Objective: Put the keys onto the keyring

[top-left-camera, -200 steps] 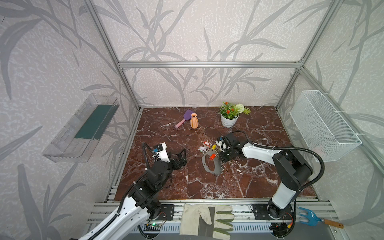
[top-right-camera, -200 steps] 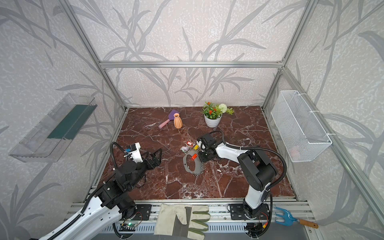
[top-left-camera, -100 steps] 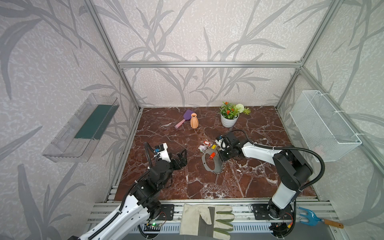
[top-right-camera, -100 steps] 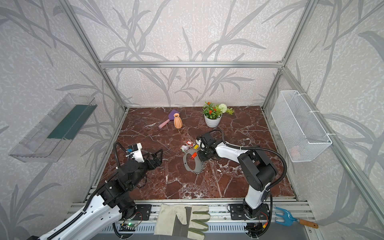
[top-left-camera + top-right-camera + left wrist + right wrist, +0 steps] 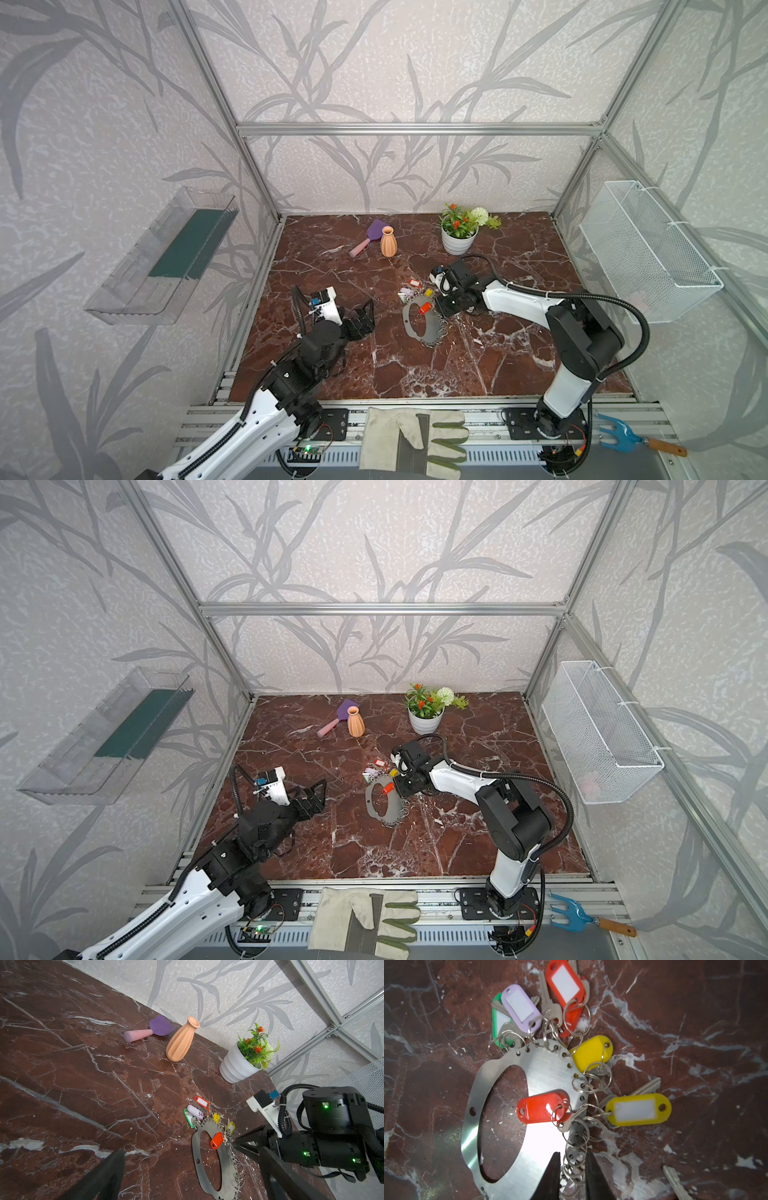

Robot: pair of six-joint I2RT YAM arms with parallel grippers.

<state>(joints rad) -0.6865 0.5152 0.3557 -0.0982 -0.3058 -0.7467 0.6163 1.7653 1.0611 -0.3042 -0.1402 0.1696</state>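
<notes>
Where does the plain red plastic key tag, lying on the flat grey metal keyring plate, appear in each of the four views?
In a top view: red tag mid-floor, on the plate's far part.
In a top view: same spot.
Left wrist: red tag on the plate, beside its oval hole.
Right wrist: red tag on the plate, one end overhanging the hole.
Shared landmark: the grey keyring plate itself.

Twin high overviews; both wrist cameras toward keyring [image 5: 546, 1072]
</notes>
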